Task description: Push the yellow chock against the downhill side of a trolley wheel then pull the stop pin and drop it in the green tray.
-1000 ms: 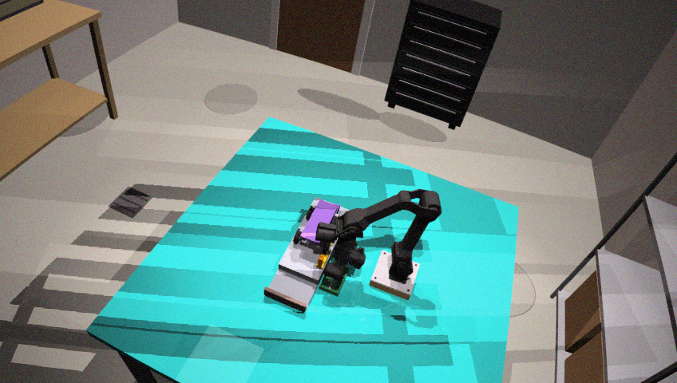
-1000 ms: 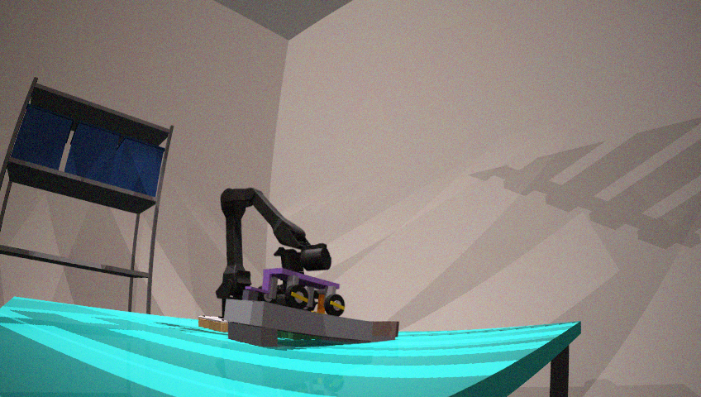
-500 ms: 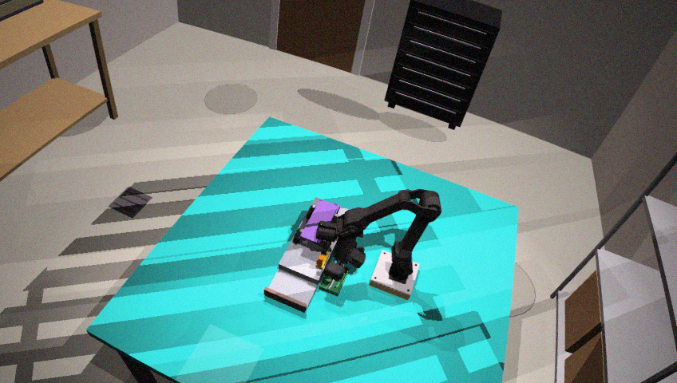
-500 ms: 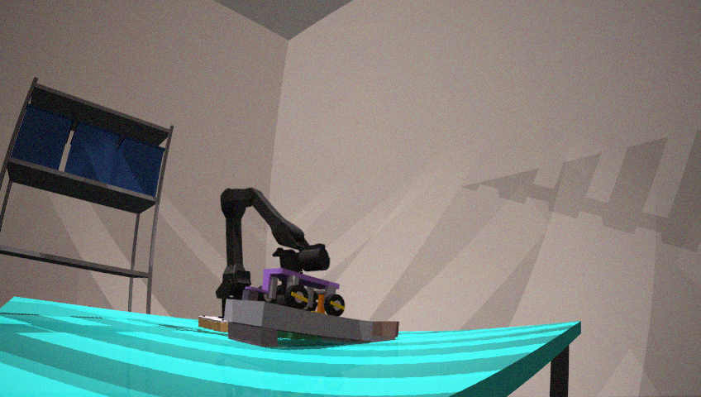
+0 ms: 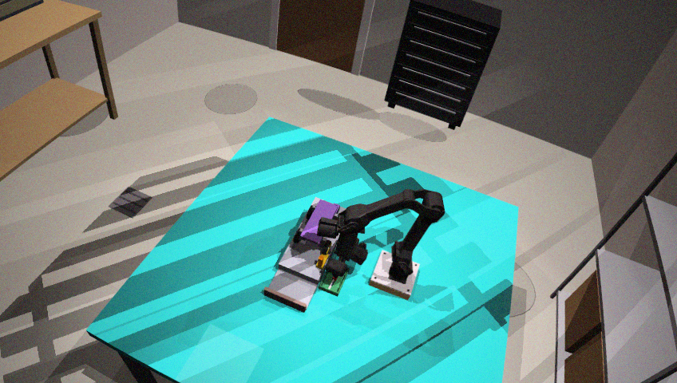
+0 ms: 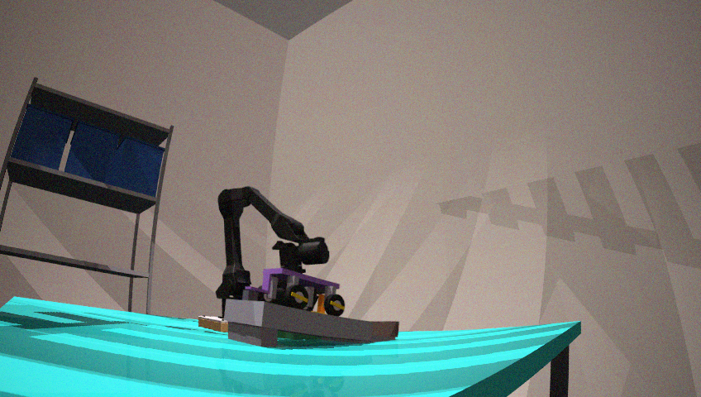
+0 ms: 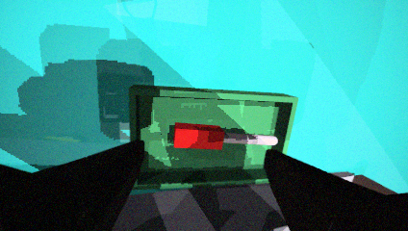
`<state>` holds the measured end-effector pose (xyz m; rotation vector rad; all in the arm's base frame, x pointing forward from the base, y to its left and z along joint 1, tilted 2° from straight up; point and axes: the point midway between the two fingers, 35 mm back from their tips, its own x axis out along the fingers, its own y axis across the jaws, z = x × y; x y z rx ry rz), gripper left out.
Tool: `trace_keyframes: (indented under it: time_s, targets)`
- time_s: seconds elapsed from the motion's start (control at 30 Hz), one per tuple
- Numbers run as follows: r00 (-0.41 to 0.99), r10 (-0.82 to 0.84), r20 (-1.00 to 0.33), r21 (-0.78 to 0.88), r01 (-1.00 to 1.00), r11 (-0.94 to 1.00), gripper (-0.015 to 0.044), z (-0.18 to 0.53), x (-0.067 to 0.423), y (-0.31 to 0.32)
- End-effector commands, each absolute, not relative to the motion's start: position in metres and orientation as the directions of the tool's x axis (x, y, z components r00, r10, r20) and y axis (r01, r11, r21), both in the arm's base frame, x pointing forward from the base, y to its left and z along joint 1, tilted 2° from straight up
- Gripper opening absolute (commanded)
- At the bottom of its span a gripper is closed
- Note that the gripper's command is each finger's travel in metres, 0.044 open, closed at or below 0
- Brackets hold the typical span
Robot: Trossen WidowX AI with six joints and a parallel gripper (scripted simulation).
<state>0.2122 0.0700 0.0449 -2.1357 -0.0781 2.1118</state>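
The red-headed stop pin (image 7: pixel 199 136) lies flat inside the green tray (image 7: pixel 285 122) (image 5: pixel 338 286), its pale shaft pointing right. My gripper (image 7: pixel 205 152) (image 5: pixel 336 268) hangs open just above the tray, its two dark fingers apart on either side of the pin and clear of it. The purple-topped trolley (image 5: pixel 318 220) (image 6: pixel 295 283) stands on the grey ramp (image 5: pixel 296 266) (image 6: pixel 314 322). The yellow chock with orange handle (image 5: pixel 322 259) (image 6: pixel 320 303) sits against the downhill side of a trolley wheel (image 6: pixel 334 304).
The arm's base plate (image 5: pixel 378 279) stands on the cyan table (image 5: pixel 213 303) right of the tray. A brown lip (image 5: pixel 285 299) closes the ramp's low end. A black drawer cabinet (image 5: pixel 441 57) and wooden shelves (image 5: pixel 37 104) stand off the table.
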Motion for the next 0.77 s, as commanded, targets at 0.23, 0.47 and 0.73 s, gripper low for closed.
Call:
trace_keyframes:
  time_s: [0.23,0.47,0.73]
  targets:
    - [0.031,0.142,-0.989,-0.144,-0.053,-0.988,0.044,0.078,0.212,0.071]
    - [0.031,0.142,-0.989,-0.144,-0.053,-0.988,0.044,0.098,0.213,0.072]
    - [0.031,0.143,-0.989,-0.144,-0.053,-0.988,0.044,0.117,0.215,0.074]
